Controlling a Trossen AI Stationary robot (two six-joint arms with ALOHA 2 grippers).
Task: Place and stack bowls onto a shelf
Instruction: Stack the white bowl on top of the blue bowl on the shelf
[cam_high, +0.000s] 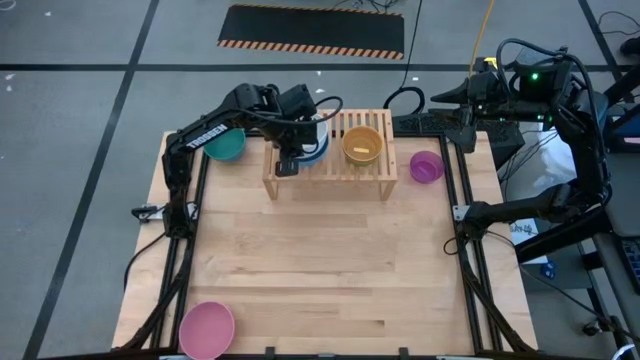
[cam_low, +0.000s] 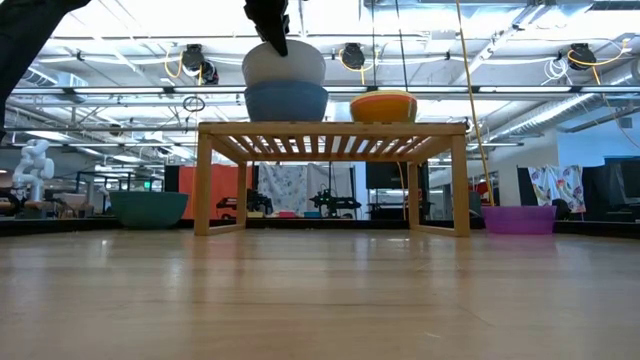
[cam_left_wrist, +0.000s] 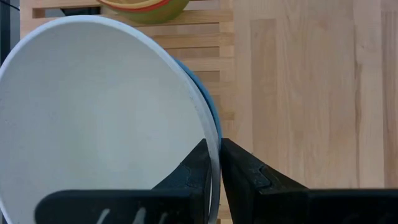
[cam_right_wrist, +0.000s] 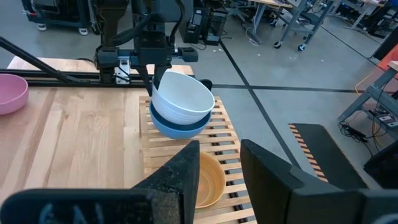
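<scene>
While the left gripper (cam_left_wrist: 213, 163) pinches the rim of the white bowl (cam_right_wrist: 182, 98), tilted in the blue bowl (cam_right_wrist: 177, 126) on the shelf (cam_high: 330, 168), level it before letting go. Right gripper (cam_right_wrist: 219, 167) waits beyond the worktop (cam_high: 320, 270), fingers apart.
</scene>
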